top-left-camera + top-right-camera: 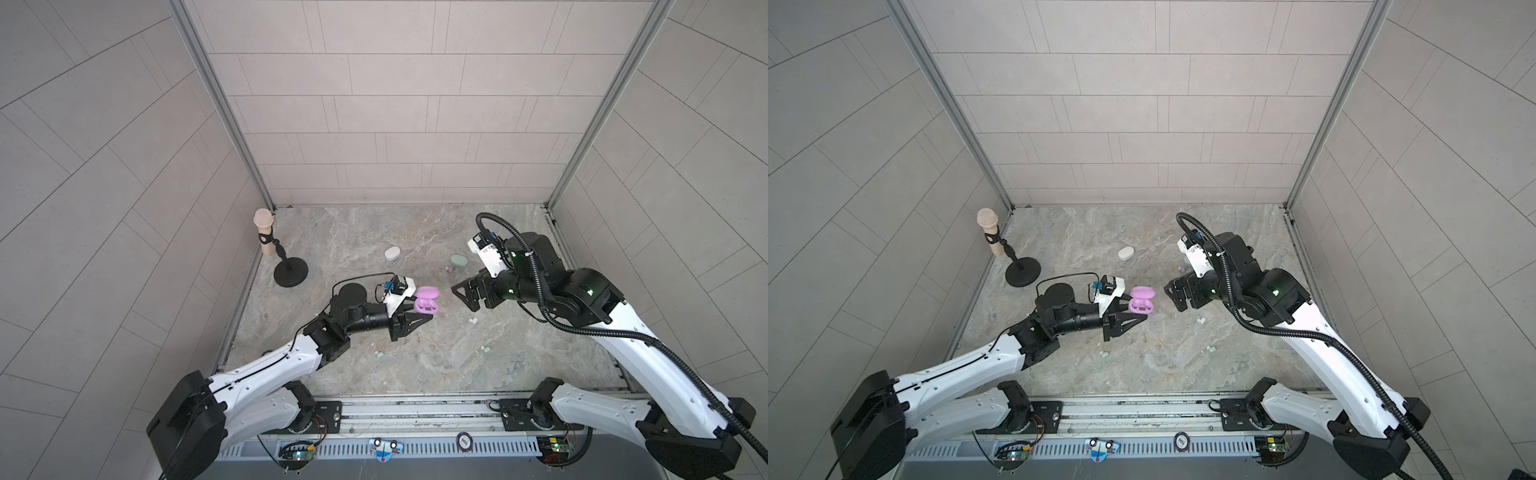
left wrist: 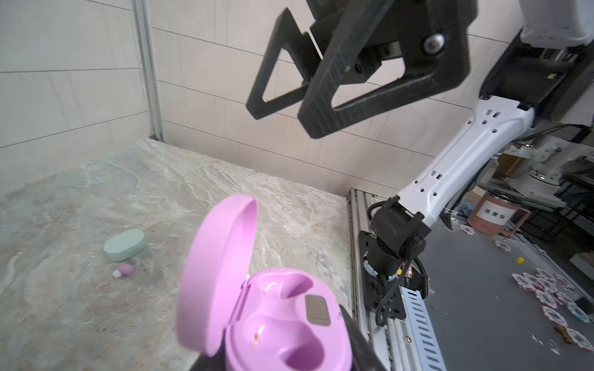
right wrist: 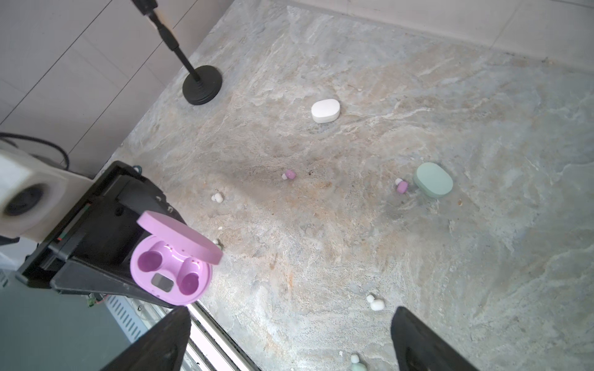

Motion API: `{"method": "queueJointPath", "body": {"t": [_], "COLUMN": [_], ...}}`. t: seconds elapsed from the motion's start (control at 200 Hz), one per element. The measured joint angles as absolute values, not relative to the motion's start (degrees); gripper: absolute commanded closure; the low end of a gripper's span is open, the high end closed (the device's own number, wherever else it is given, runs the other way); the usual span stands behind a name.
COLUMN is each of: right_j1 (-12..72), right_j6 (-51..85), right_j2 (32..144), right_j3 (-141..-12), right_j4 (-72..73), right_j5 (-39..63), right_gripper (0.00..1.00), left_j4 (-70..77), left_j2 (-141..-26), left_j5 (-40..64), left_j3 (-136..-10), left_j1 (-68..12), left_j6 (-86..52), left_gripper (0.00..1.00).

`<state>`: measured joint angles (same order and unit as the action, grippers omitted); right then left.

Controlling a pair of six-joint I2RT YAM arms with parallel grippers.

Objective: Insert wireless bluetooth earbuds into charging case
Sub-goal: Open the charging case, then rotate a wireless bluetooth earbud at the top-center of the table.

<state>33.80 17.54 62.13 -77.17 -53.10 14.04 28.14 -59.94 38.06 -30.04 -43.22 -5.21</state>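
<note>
**Current state.** The left end effector is clamped on the lilac charging case and holds it clear of the bench, with the lid hinged up. Both wells are empty. The right end effector hangs near the case with its jaws spread wide, carrying nothing.

**Controlling relation.** One lilac earbud lies on the bench just beside the closed mint case, beyond the right end effector toward the rear wall. The second lilac earbud lies on open bench, apart from every case. The right arm is free and is the nearer to the bud beside the mint case, so the pick probably falls to it. Each bud is too small for its long axis to be read reliably. Only a white tip at one end shows.

**Containers.** The white case and the mint case are shut, so their contents are hidden. A white earbud and a mint earbud lie loose on the bench.
</note>
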Motion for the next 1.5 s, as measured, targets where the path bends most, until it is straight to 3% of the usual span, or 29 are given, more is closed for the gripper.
{"method": "queueJointPath", "body": {"t": [0.165,0.476,0.786,1.061,1.502], "right_j1": [30.5,26.1,23.9,21.7,22.1], "right_j6": [21.5,24.6,23.1,21.6,19.6], "right_j2": [69.5,94.2,114.1,121.6,124.5], "right_j3": [-77.1,-80.0,-88.4,-95.2,-97.1], "right_j4": [-53.2,-51.3,-45.9,-44.1,-42.8], "right_j5": [13.2,10.0,10.1,9.9,11.8], "right_gripper": [0.05,0.18,0.21,0.22,0.22], "left_j4": [28.6,28.9,28.8,28.9,28.9], "left_j2": [-59.5,-61.4,-61.9,-61.9,-62.1], "left_j5": [37.2,37.1,37.5,37.5,37.6], "left_j3": [-29.9,-31.1,-31.6,-31.6,-31.6], "left_j1": [-40.2,-36.9,-36.4,-36.4,-36.4], "left_j6": [-5.1,-4.7,-4.0,-4.0,-3.6], "left_gripper": [0.83,0.83,0.83,0.83,0.83]}}
